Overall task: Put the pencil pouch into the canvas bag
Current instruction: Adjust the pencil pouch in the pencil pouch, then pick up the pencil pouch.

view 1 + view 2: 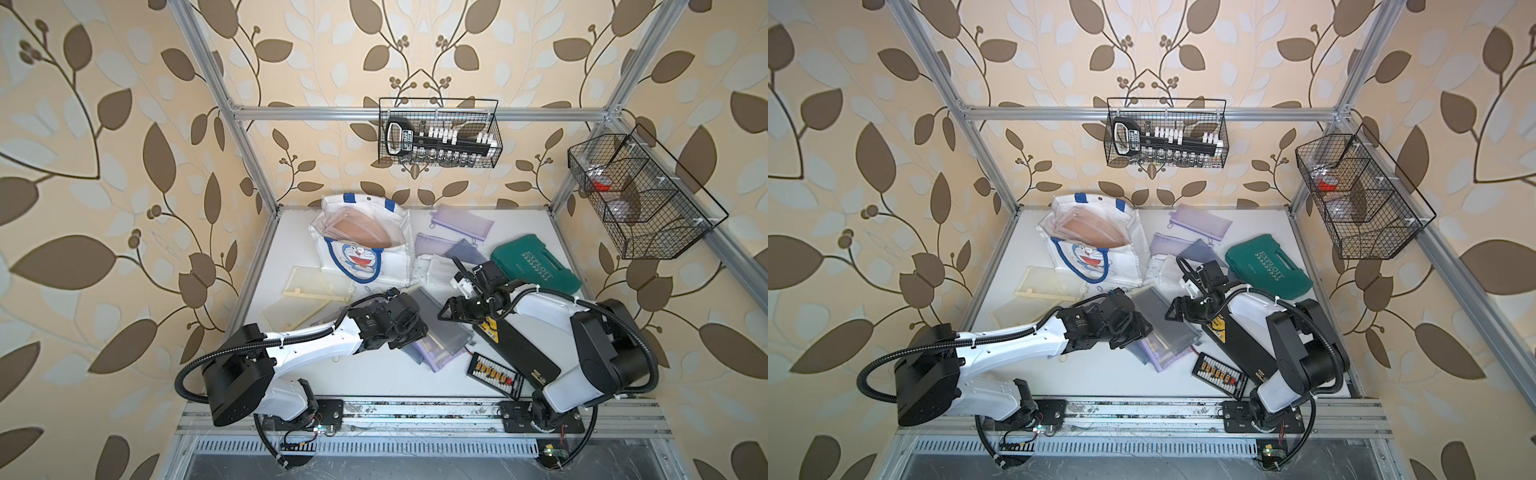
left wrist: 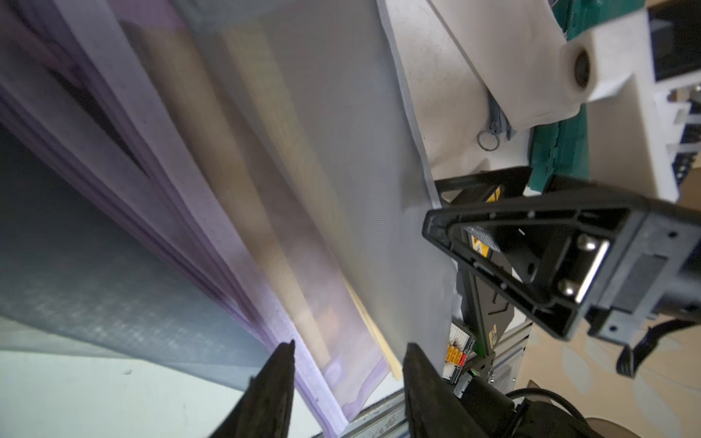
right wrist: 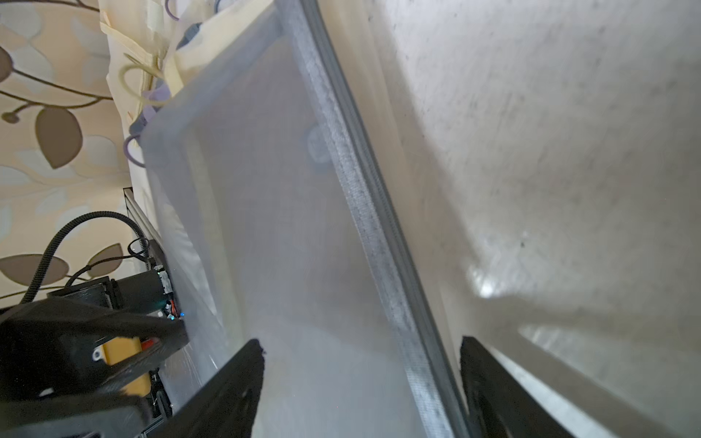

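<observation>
Two grippers should each pinch only the top pouch, at opposite edges, I judge. Left rear: the canvas bag point(image 1: 397, 255), mouth open. Left gripper point(image 2: 349, 352), fingers apart astride a purple edge. Centre: the pencil pouch point(image 1: 440, 320), flat translucent grey mesh. Right gripper point(image 3: 362, 341), fingers apart over its zip.

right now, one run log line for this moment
left claw: open around purple pouch edge | right claw: open around grey pouch edge | canvas bag: open, tan pouches inside
</observation>
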Tool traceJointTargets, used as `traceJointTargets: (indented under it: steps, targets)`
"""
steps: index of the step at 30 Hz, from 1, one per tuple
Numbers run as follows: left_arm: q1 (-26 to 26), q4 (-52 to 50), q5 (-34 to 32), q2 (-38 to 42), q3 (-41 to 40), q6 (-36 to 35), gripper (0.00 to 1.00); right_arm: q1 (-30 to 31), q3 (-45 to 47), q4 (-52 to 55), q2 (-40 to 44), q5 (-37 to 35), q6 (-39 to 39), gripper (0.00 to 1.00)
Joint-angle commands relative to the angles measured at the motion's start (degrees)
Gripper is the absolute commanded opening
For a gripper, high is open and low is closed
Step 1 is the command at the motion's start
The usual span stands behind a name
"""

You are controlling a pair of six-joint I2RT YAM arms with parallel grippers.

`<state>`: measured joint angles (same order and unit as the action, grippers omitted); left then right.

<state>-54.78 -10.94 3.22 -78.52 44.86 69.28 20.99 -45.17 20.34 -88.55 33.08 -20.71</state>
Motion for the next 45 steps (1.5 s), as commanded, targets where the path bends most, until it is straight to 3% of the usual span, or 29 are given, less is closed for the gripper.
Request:
traceJointTargets:
  steps: [1, 9, 16, 23, 28, 35, 42, 45]
  targets:
    - [-0.2, 2.2, 0.4, 0.8, -0.2, -0.6, 0.43, 0.5, 1.6, 0.6, 3.4, -0.1, -1.1, 0.77]
    - [0.0, -1.1, -2.6, 1.6, 1.1, -3.4, 0.40, 2.7, 1.9, -0.5, 3.7, 1.2, -0.7, 0.65]
    - [0.6, 3.9, -2.3, 2.0, -0.7, -3.1, 0.39, 3.2, 2.7, 0.1, 3.7, 3.3, 1.3, 0.42]
    - [0.8, 2.9, -1.9, 1.9, 0.5, -4.0, 0.39, 6.2, 5.3, -4.0, 4.8, 4.5, -1.9, 0.40]
    - [1.0, -3.5, -5.0, 9.1, -3.4, -2.0, 0.42, 7.6, 6.2, -6.1, 4.5, 3.1, -3.4, 0.42]
    - [1.1, -4.1, -6.3, 15.8, -9.5, 0.1, 0.42, 8.3, 6.8, -7.9, 3.2, 3.0, -3.7, 0.18]
    - [1.3, -3.7, -6.3, 11.5, -8.1, -1.0, 0.43, 8.9, 7.0, -7.9, 1.4, 2.4, -2.5, 0.11]
    - [1.3, 1.6, -6.2, 12.0, -11.3, 0.6, 0.45, 9.2, 7.2, -8.0, 0.8, 2.1, -2.5, 0.10]
